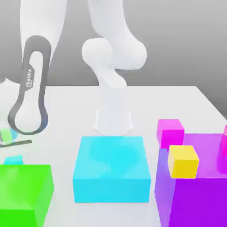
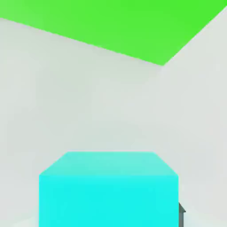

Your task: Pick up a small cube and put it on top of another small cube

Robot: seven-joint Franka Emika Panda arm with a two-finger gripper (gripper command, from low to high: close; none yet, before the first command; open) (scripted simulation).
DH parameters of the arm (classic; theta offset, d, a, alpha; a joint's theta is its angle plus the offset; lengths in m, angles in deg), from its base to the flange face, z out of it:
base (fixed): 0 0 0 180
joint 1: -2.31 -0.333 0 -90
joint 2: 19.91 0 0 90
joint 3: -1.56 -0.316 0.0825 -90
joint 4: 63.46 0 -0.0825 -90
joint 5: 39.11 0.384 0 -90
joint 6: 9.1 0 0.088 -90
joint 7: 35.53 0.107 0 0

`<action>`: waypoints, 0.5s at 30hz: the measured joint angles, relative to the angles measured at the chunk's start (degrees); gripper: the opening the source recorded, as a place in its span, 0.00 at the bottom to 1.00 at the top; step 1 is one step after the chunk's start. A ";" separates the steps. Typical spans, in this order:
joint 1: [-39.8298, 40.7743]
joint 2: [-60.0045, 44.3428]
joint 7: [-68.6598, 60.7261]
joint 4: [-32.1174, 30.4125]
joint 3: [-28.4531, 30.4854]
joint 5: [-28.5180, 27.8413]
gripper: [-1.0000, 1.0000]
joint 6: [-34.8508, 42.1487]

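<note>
The small cyan cube [image 1: 13, 159] rests on the white table at the exterior view's left, just behind the big green block [image 1: 24, 190]. In the hand view this small cyan cube [image 2: 108, 190] fills the near part of the picture, with the green block [image 2: 128, 26] beyond it. My gripper [image 1: 9, 141] hangs low just above the cube, mostly hidden behind the arm's grey-rimmed link [image 1: 30, 84]. A small yellow cube [image 1: 182, 161] sits on the big purple block [image 1: 199, 195]. A small magenta cube [image 1: 170, 131] stands on that block.
A big cyan block [image 1: 111, 168] stands in the middle of the table, in front of the arm's base [image 1: 113, 117]. A pink piece [image 1: 224, 142] shows at the exterior view's right edge over the purple block. A small pale green patch [image 1: 5, 133] lies by the gripper.
</note>
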 joint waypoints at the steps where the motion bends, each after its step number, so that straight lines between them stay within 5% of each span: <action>1: -1.28 1.46 1.65 -0.45 1.72 -2.18 0.00 0.88; 6: -5.59 8.50 8.73 -0.60 6.69 -9.25 0.00 4.83; 10: -10.23 11.71 12.52 5.59 1.43 -6.69 0.00 10.15; 15: -21.90 14.94 20.25 12.05 -5.98 -10.17 0.00 19.67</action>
